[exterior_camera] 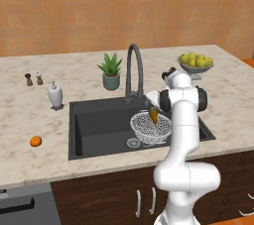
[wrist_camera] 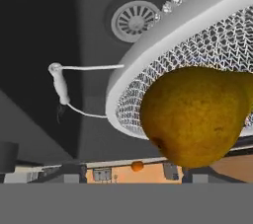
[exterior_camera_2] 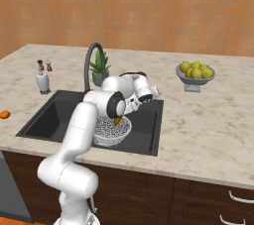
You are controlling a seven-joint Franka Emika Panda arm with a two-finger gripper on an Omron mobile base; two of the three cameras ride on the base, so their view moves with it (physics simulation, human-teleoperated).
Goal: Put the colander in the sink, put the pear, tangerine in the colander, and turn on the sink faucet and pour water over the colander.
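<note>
The wire-mesh colander (exterior_camera: 150, 129) (exterior_camera_2: 111, 131) sits in the right half of the dark sink (exterior_camera: 99, 125) (exterior_camera_2: 54, 115), beside the silver drain (wrist_camera: 136, 19). The yellow-brown pear (exterior_camera: 154, 115) (exterior_camera_2: 118, 120) (wrist_camera: 197, 114) hangs just above the colander's mesh, at the tip of my gripper (exterior_camera: 152, 109) (exterior_camera_2: 119, 115), which points down into the bowl. My fingers are hidden, so I cannot tell whether they still clamp the pear. The orange tangerine (exterior_camera: 35, 141) (exterior_camera_2: 4, 114) lies on the counter left of the sink. The dark gooseneck faucet (exterior_camera: 135, 65) (exterior_camera_2: 92, 60) stands behind the basin.
A white soap dispenser (exterior_camera: 55, 95) (exterior_camera_2: 42, 81) stands by the sink's back left corner, and a potted plant (exterior_camera: 111, 73) (exterior_camera_2: 100, 68) behind the sink. A grey footed bowl of yellow-green fruit (exterior_camera: 195, 64) (exterior_camera_2: 195, 74) is at the back right. Two small shakers (exterior_camera: 33, 79) stand far left.
</note>
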